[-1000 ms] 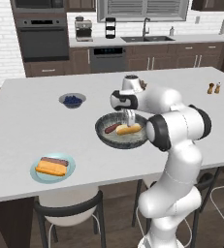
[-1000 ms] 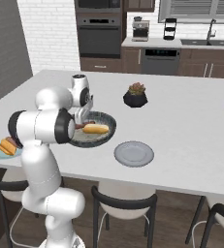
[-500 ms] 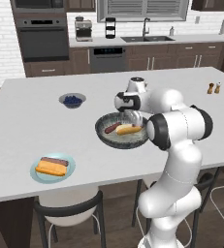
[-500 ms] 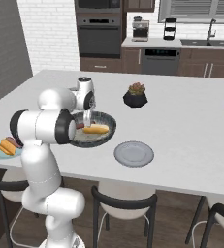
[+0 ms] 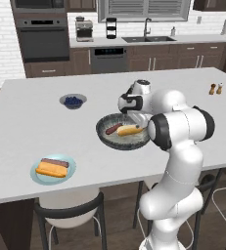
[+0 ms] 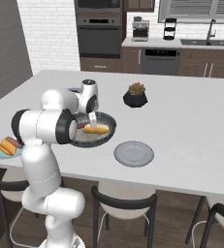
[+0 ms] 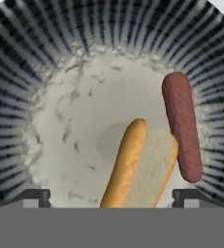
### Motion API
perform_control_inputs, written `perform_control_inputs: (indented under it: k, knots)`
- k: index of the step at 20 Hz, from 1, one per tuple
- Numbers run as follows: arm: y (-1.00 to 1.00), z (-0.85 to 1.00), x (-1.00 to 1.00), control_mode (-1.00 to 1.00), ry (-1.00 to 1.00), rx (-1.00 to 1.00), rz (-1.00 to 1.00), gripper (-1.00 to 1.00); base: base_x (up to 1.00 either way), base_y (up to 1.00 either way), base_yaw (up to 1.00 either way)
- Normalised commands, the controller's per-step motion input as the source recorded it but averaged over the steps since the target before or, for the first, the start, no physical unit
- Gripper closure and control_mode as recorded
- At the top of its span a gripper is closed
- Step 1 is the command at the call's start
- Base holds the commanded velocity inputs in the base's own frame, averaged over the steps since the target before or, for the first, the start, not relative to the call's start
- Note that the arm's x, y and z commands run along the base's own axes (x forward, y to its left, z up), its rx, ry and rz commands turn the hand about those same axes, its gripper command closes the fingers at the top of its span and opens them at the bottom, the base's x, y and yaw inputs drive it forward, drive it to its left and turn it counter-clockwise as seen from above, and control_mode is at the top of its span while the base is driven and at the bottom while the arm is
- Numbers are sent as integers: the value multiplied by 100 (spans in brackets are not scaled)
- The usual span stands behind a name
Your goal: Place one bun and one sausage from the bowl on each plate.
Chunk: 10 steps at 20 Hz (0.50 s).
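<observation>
The claw [image 7: 111, 196] is seen spread wide, its two dark fingertips [image 7: 31, 196] standing far apart at either side of the hand view with nothing gripped between them. It is held low over the bowl [image 5: 104, 139], pointing down into it, as is seen in the left base view [image 5: 140, 118] and in the right base view [image 6: 88, 118].

Directly beneath the claw, between the tips, a bun [image 7: 140, 167] is seen lying on the bowl's pale speckled floor, orange-golden along one side and pale along the other. In the hand view no contact between the tips and the bun can be made out. Just beside the bun, and seemingly touching it along its far end, a sausage [image 7: 182, 126] is laid; whether the two actually touch cannot be told for sure. The same pair is seen in the bowl from the left [image 5: 130, 130] [image 5: 114, 129].

To the claw's right, near the bowl but apart from it, a grey plate [image 6: 134, 153] is found lying bare on the counter [image 6: 191, 126]. Well to the claw's left, near the counter's front edge, a blue-green plate [image 5: 69, 163] is seen carrying a second bun [image 5: 51, 169] and a second sausage [image 5: 55, 162], set side by side.

Beyond the bowl, a small bowl of blueberries [image 5: 73, 101] is seen to the left, and a black pot with a plant [image 6: 136, 95] to the right.
</observation>
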Motion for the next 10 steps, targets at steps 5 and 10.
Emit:
perform_control_inputs:
  k: [5, 10]
  knots:
    - [0, -2, 12, -100, -6, 0, 11, -100, 0, 0, 0]
    - [1, -17, 8, -100, -7, 0, 7, -100, 0, 0, 0]
